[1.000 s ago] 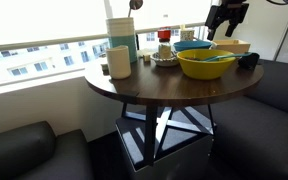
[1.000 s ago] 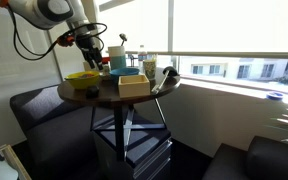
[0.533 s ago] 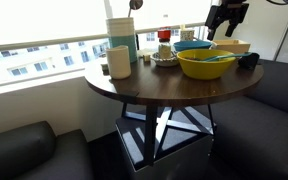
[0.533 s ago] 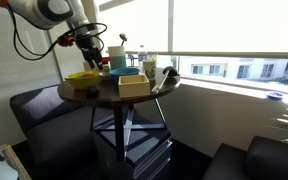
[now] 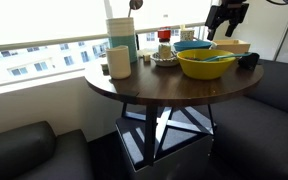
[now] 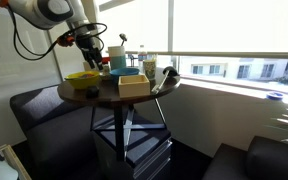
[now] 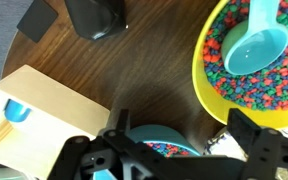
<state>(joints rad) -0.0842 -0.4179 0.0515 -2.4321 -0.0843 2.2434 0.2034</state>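
Gripper (image 7: 179,135) hovers with fingers apart, holding nothing, right above the gap beside the blue bowl (image 7: 160,148). The bowl sits on the round table (image 7: 134,70), between wooden box (image 7: 44,110) and yellow bowl (image 7: 198,70). Risk: an off-centre descent could clip the rim and spill the coloured bits. Blue bowl is mostly cut off at the frame edge. In both exterior views the jaws are dark but readable.

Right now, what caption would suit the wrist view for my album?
Open gripper poised beside a blue bowl and a yellow bowl of colourful beads holding a pale blue scoop.
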